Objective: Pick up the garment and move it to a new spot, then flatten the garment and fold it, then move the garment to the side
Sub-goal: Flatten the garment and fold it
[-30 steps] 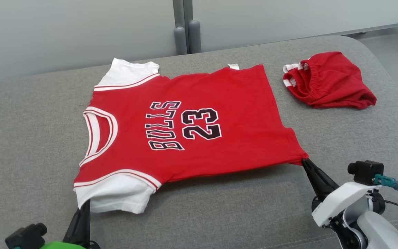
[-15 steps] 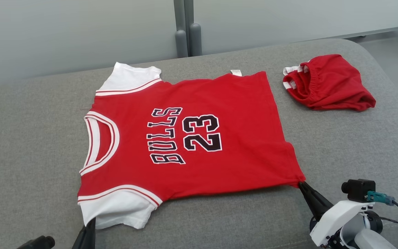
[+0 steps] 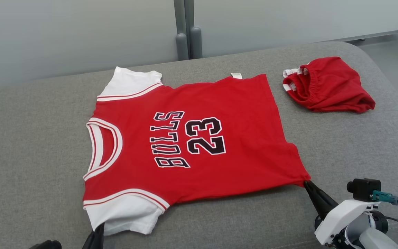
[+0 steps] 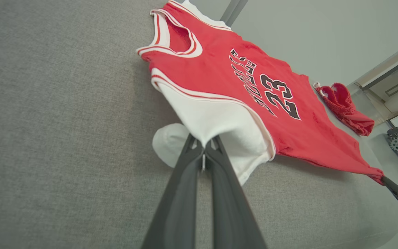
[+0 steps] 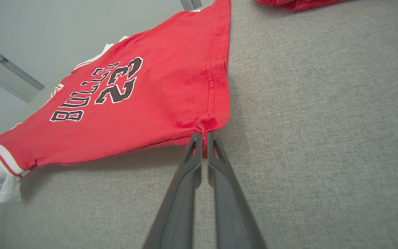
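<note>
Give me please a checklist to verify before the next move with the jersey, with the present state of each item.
1. Left gripper shut on the white sleeve: ok.
2. Right gripper shut on the red hem corner: ok.
3. Jersey spread out, print up, on the grey cushion: ok.
4. Held sleeve fully opened: not ok, a white part is tucked underneath.
5. Red shorts apart from the jersey: ok.
6. Each grip holds both layers: cannot tell.
</note>
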### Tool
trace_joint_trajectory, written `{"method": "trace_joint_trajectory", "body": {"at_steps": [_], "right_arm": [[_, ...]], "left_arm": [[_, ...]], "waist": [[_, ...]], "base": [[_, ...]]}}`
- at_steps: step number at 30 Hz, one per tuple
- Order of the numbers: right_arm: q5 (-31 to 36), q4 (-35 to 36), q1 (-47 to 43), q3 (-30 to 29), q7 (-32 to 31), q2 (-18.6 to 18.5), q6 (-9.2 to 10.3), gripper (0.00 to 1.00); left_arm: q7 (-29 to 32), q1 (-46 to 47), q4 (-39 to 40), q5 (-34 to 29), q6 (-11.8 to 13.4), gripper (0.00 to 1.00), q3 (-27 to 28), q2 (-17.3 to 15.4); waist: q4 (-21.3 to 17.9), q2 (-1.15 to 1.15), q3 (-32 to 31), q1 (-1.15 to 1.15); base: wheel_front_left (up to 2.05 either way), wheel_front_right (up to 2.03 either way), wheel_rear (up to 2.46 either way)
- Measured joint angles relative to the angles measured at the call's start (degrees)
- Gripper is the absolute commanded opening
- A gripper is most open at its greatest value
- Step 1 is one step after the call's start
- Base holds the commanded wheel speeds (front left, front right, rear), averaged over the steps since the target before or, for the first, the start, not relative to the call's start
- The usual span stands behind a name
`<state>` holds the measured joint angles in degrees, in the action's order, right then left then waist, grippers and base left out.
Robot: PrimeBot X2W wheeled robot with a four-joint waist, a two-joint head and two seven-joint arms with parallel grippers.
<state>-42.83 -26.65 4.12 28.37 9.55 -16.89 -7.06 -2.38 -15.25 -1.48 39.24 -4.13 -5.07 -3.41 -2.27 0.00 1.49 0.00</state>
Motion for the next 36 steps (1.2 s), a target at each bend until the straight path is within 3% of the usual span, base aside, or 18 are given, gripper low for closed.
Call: {"method": "trace_joint_trajectory", "body": {"at_steps": [14,15,17,19,20,21,23,25,26,27,28,29,36], "right_arm": [[0.1,-2.8,0.1,1.4,0.0,0.8,0.0,0.0],[0.4,-3.1,0.2,1.4,0.0,0.8,0.0,0.0],[0.6,-3.6,0.2,1.5,0.1,1.0,0.0,0.0],[0.6,-4.1,0.4,1.5,0.5,1.2,0.0,0.0],[0.7,-4.4,0.5,1.5,0.6,1.3,0.0,0.0],[0.8,-4.7,0.5,1.5,0.7,1.4,0.0,0.0],[1.2,-5.4,0.7,1.5,1.0,1.6,0.0,0.02],[1.5,-6.0,1.4,1.6,1.2,2.0,0.0,0.23],[1.5,-6.2,1.6,1.6,1.4,2.1,0.0,0.27],[1.6,-6.3,1.6,1.6,1.6,2.2,0.0,0.42],[1.6,-6.5,1.6,1.6,1.6,2.3,0.01,0.65],[1.7,-6.7,1.6,1.6,1.6,2.2,0.01,0.97],[2.4,-7.0,1.6,1.5,2.5,1.9,0.01,1.0]], "left_arm": [[2.1,0.8,-8.6,-0.6,3.2,0.0,0.6,0.1],[2.2,1.3,-9.2,-0.6,3.5,0.07,0.7,0.1],[2.2,2.4,-9.9,-0.6,3.9,0.38,1.1,0.0],[2.2,3.5,-11.1,-0.7,4.2,0.5,1.1,0.0],[2.3,4.0,-11.6,-0.8,4.2,0.94,0.9,0.0],[2.3,4.6,-12.3,-1.0,4.2,1.0,0.9,0.0],[2.3,5.3,-13.6,-1.4,4.7,1.0,0.8,-0.1],[2.4,5.6,-15.1,-1.4,5.2,1.0,0.5,-0.2],[2.4,5.6,-15.3,-1.4,5.2,1.0,0.4,-0.2],[2.4,5.7,-15.4,-1.5,5.2,1.0,0.3,-0.2],[2.4,5.7,-15.6,-1.6,5.2,1.0,0.2,-0.2],[2.4,5.7,-15.6,-1.6,5.2,1.0,0.2,-0.2],[0.6,5.7,-14.7,-1.6,5.2,1.0,1.5,-0.5]], "waist": [[0.5,0.0,0.1,0.0],[0.4,0.0,0.2,0.0],[0.0,0.0,0.4,0.0],[-0.3,0.0,0.6,0.0],[-0.4,0.0,0.7,0.0],[-0.5,0.0,0.8,0.0],[-0.6,0.0,1.0,0.0],[-0.7,0.0,1.1,0.0],[-0.7,0.0,1.2,0.0],[-0.7,0.0,1.2,0.0],[-0.7,0.0,1.2,0.0],[-0.7,0.0,1.3,0.0],[-0.5,0.0,1.3,0.0]], "base": [[0.0,0.0,0.0],[0.0,0.0,0.0],[0.0,0.0,0.0],[0.0,0.0,0.0],[0.0,0.0,0.0],[0.0,0.0,0.0],[0.0,0.0,0.0],[0.0,0.0,0.0],[0.0,0.0,0.0],[0.0,0.0,0.0],[0.0,0.0,0.0],[0.0,0.0,0.0],[0.0,0.0,0.0]]}}
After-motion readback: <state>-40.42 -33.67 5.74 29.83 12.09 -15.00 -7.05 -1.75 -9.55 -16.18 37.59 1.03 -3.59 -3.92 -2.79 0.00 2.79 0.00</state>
